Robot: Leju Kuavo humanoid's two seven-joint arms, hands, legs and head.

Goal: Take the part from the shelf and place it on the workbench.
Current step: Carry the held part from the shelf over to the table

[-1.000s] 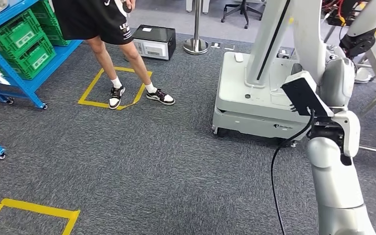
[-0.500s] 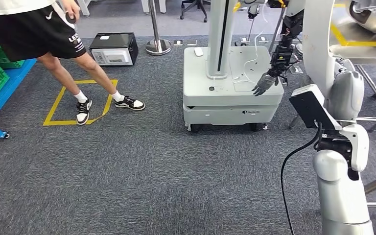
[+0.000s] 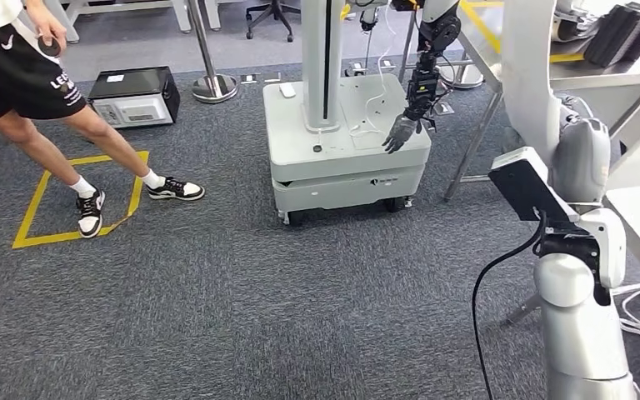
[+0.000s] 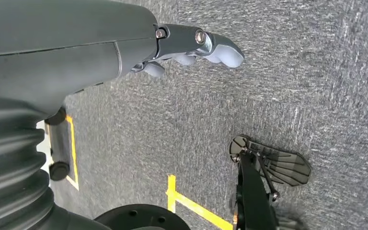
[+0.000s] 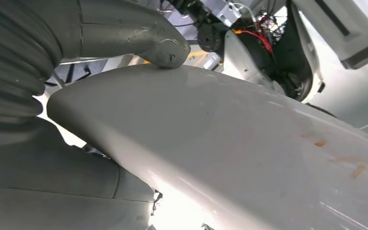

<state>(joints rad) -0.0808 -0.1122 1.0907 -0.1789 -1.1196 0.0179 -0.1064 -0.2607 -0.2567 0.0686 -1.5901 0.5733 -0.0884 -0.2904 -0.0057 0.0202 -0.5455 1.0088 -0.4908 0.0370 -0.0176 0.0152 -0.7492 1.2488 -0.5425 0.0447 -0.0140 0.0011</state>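
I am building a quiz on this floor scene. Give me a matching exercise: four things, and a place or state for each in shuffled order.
Things:
1. black-and-white sneaker
2. black box with a white front panel
3. large pale grey curved part
4. left hand

Places or states:
A. hangs above the grey carpet, holding nothing
B. under the right hand's thumb
C. inside the yellow tape square
D. on the carpet beside the chrome post base

Pairs: 1-C, 2-D, 3-B, 4-A

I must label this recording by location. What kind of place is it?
Probably a robotics lab or test hall: another robot on a wheeled base stands on grey carpet, yellow floor tape marks a square, and a metal table stands behind.
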